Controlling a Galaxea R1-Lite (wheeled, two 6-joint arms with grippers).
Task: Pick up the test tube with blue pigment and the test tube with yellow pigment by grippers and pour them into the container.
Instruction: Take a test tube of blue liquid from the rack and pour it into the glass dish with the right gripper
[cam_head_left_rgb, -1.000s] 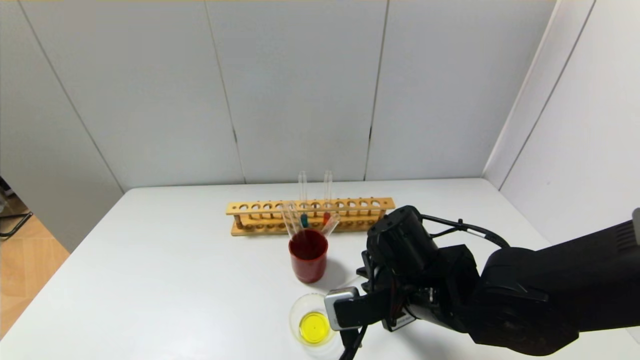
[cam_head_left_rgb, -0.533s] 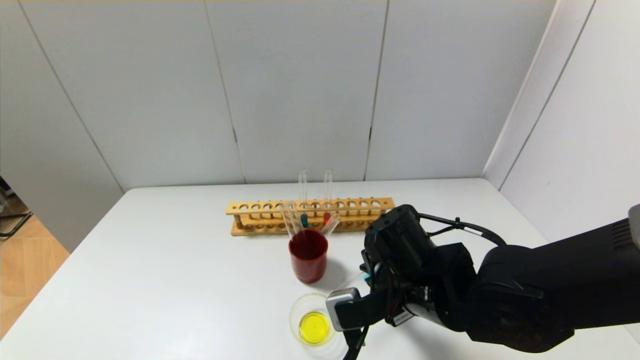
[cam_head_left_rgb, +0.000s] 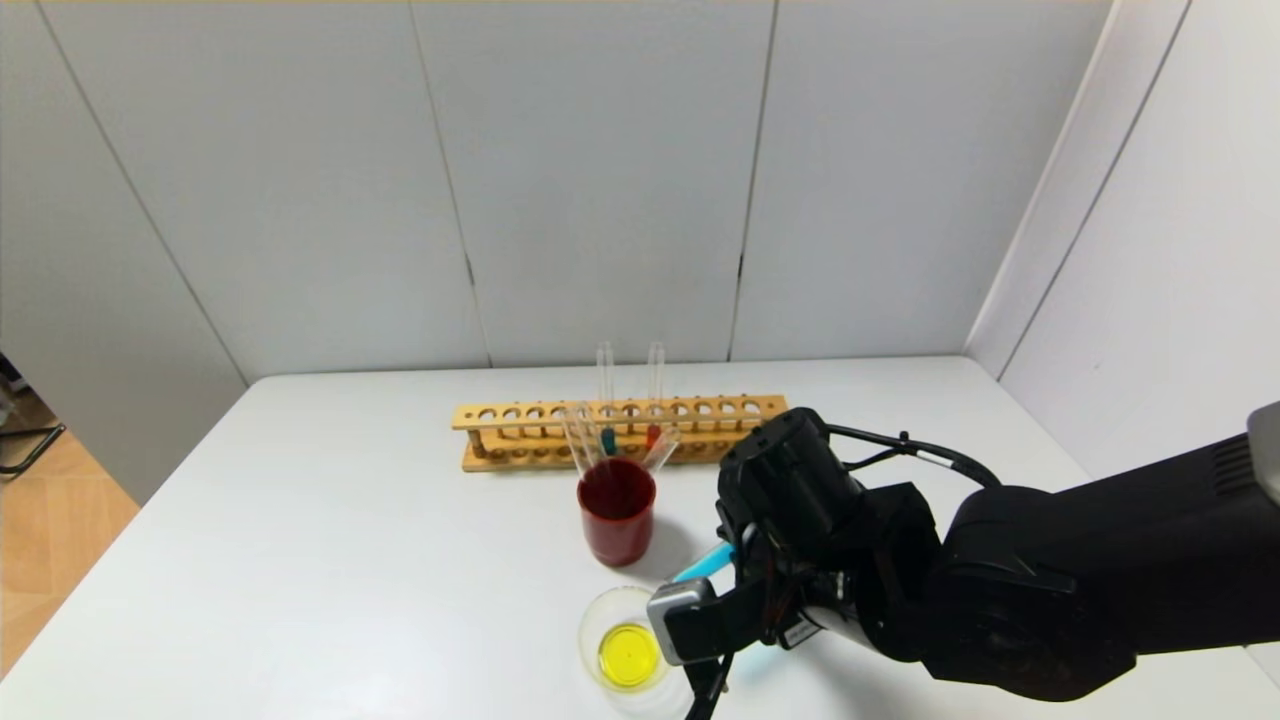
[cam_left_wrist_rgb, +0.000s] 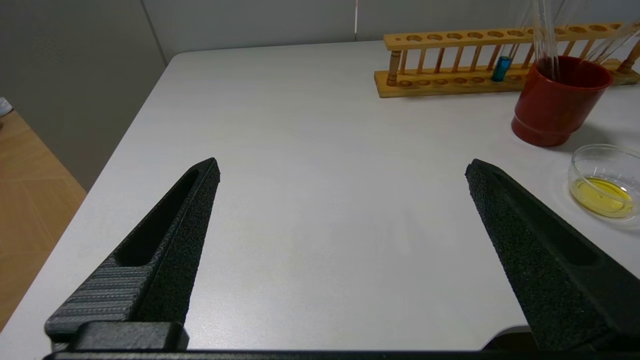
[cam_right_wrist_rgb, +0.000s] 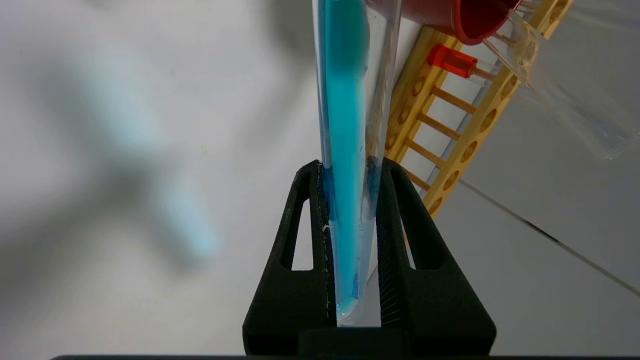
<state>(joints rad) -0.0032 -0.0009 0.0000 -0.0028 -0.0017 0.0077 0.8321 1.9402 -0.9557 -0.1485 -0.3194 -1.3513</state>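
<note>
Right gripper (cam_right_wrist_rgb: 350, 200) clamped on test tube with blue pigment (cam_right_wrist_rgb: 345, 125), tube tilted, blue liquid spread along its length, beside container (cam_head_left_rgb: 625, 640) holding yellow liquid on bench (cam_head_left_rgb: 350, 560). Left gripper (cam_left_wrist_rgb: 342, 167) spread wide above bench, nothing between its fingers.

Red cup (cam_head_left_rgb: 617, 510), yellow-filled clear container (cam_head_left_rgb: 625, 640)

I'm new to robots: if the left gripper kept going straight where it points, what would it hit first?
Probably the bare white table, between the open fingers of the left gripper. The wooden tube rack, dark red cup and clear glass dish lie off that line; depth is unclear.
</note>
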